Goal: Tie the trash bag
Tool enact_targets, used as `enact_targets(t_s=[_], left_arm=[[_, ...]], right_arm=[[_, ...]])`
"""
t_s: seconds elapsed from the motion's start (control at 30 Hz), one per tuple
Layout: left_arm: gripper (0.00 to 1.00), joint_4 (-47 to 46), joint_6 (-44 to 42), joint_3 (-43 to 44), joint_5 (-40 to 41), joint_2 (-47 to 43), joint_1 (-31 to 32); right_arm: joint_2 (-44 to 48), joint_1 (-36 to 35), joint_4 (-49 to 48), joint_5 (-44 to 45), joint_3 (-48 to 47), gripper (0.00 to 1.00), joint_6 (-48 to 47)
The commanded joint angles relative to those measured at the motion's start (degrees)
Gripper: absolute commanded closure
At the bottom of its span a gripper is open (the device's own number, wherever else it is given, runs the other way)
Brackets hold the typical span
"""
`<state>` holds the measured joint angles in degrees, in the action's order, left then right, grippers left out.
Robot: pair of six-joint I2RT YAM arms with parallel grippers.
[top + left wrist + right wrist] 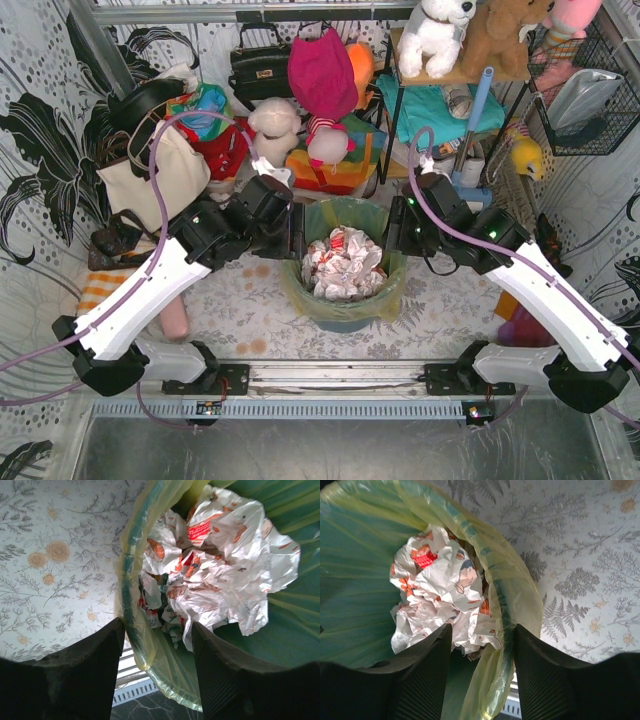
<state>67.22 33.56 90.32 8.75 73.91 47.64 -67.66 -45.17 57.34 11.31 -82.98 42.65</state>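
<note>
Top view looks down; wrist views close, sharing trash bag (520, 600).

yellow trash bag (152, 667), crumpled paper (220, 575) inside

Red print on crumpled paper (225, 580) illegible

From where I stand I count 2 robot arms, the left arm (150, 285) and the right arm (545, 280); 1 yellow trash bag (395, 290); 1 teal bin (345, 325); 1 black handbag (260, 68) at the far wall; 1 cream tote (150, 180) far left; and 3 plush toys on the far right shelf: white dog (437, 35), brown bear (500, 35), pink toy (572, 15).
</note>
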Motion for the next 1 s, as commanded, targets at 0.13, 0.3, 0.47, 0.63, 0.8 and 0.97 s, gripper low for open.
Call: enact_targets(t_s=[0.13, 0.3, 0.47, 0.63, 0.8, 0.97], left_arm=[[0.34, -4.74, 0.15, 6.57, 9.51, -3.63, -1.34], [0.3, -9.32, 3.19, -0.93, 12.53, -10.61, -6.81], [0.3, -13.61, 7.69, -12.64, 11.99, -17.31, -10.74], [0.3, -19.28, 13.16, -26.47, 3.14, -22.68, -15.17], [0.3, -25.39, 16.57, -38.77, -3.0, -26.84, -18.05], [0.33, -34.99, 18.68, -49.76, -9.8, -28.92, -18.75]], right_arm=[[4.03, -0.54, -6.77, 9.9, -5.63, 0.43, -1.5], [4.91, -0.54, -4.75, 18.4, -7.6, 0.38, -3.57], [5.81, 0.41, -2.69, 24.39, -5.81, 0.33, -5.04], [7.85, 17.54, -10.95, -0.27, 5.21, 0.35, -6.71], [8.62, 27.14, -17.07, -10.41, 15.38, 0.37, -7.47], [10.72, 30.57, -21.24, -14.74, 24.59, 0.38, -7.97]])
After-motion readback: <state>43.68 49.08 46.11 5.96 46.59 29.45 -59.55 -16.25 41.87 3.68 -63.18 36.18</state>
